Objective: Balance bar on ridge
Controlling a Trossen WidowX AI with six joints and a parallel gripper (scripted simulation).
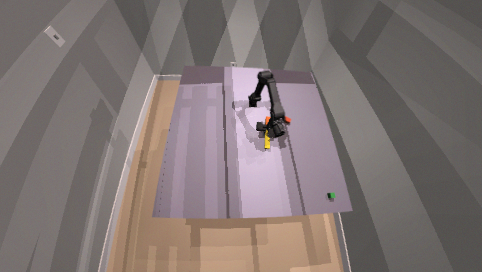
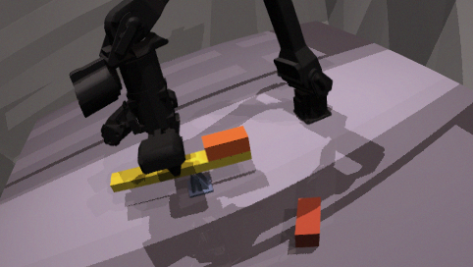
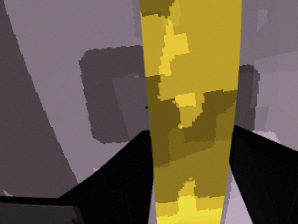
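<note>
The yellow bar (image 1: 267, 143) (image 2: 130, 180) (image 3: 212, 45) is above the table, with an orange block (image 2: 226, 143) on its end nearer the arm's base. My gripper (image 2: 176, 169) (image 3: 188, 137) is shut on the bar, between its middle and its bare end. The small blue-grey ridge (image 2: 200, 187) stands on the table under the bar, on the block side of the fingers. The bar hides the ridge's top in the exterior view, so I cannot tell whether they touch. In the wrist view the bar runs between both fingers and covers nearly all of the ridge.
A loose red-orange block (image 1: 287, 120) (image 2: 308, 217) lies on the table (image 1: 200, 150) (image 2: 393, 206) to one side of the ridge. A small green cube (image 1: 331, 195) is near the table's corner. The arm's base (image 2: 312, 109) stands beyond the block end of the bar.
</note>
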